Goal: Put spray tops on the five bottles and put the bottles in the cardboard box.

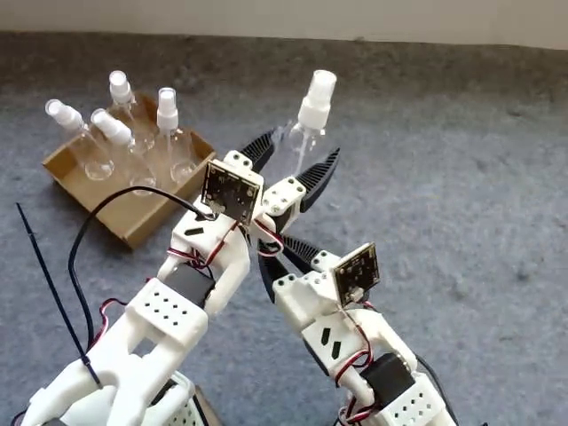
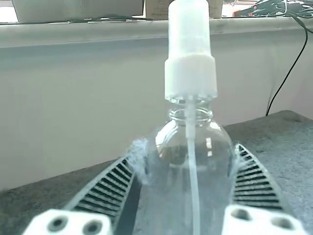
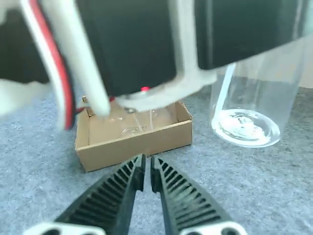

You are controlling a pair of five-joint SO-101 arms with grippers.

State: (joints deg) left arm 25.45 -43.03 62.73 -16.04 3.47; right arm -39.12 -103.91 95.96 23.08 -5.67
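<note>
My left gripper (image 1: 299,151) is pinching the body of the fifth bottle (image 2: 171,166), which is upright in the air, clear of the cardboard box (image 1: 146,222). The spray top (image 2: 190,58) rests on the neck with thread showing beneath the collar (judged not seated). Four capped bottles (image 1: 133,133) lean inside the box. My right gripper (image 3: 147,164), jaws pressed together on nothing, points toward the box.

Assessment: the bottle is probably light, clear-walled and slippery. It is best held at the wide body, never by the top.
</note>
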